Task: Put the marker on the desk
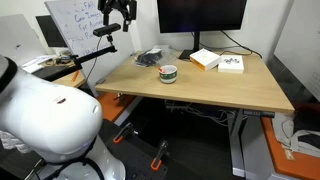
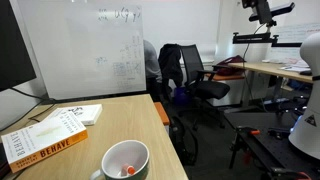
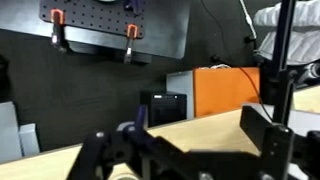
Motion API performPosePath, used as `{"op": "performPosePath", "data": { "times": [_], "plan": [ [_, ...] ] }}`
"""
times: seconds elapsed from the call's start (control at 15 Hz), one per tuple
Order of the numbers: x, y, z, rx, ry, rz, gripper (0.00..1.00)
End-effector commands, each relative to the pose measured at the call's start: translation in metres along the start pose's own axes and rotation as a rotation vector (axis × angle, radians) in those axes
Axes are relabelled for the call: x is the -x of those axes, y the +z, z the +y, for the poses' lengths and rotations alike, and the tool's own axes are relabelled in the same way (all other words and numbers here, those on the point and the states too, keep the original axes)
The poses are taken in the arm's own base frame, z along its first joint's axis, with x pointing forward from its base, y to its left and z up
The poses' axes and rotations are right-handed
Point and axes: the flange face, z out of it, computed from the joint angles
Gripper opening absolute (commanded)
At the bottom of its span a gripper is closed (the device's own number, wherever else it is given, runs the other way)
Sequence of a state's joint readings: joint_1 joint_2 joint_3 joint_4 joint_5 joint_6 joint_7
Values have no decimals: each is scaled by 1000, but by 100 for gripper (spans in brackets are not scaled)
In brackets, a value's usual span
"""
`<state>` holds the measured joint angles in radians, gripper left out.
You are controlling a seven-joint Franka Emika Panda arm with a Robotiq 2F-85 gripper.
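**Arm held high, marker not yet taken.** The Robotiq gripper [image 1: 118, 12] hangs well above the light tan wooden tabletop [image 1: 220, 90], out beyond one short edge and far from everything on it. In the wrist view its dark fingers [image 3: 265, 140] stand wide apart with nothing between them.

The short, thin orange-red marker [image 2: 128, 171] lies inside a small white cup with a green-patterned wall [image 1: 168, 74]. Only a small part of the marker shows, low in the cup, and its tilt cannot be made out. The cup stands upright nearer the long edge of the tabletop away from the monitor, and nearer the short edge on the arm's side, with bare wood all round it.

**Handling, as judged.**
- The marker is probably light, rigid and smooth.
- Being round in section, it is liable to slip if pinched off-centre and to roll once laid down.
- The cup wall bars a side approach. The safest hold looks to be a descent from straight above, with the fingers narrowed to clear the rim and closing across the barrel near its higher end.
- The cup looks light and may tip or slide if a finger catches its rim.
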<state>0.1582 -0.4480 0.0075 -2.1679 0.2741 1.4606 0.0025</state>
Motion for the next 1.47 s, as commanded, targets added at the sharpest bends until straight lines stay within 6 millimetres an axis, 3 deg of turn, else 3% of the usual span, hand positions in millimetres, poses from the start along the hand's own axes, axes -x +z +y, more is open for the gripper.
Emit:
{"op": "performPosePath", "data": {
  "times": [0.0, 0.33, 0.53, 0.73, 1.07, 1.27, 1.4],
  "plan": [
    [0, -1, 0, 0, 0, -1, 100],
    [0, -1, 0, 0, 0, -1, 100],
    [-31, 9, 0, -36, 172, 124, 100],
    [-89, 33, 5, -70, 313, 228, 100],
    [-206, 102, 32, -72, 576, 349, 100],
    [-256, 135, 54, -43, 749, 358, 100],
    [-279, 150, 68, -15, 865, 346, 100]
  ]
}}
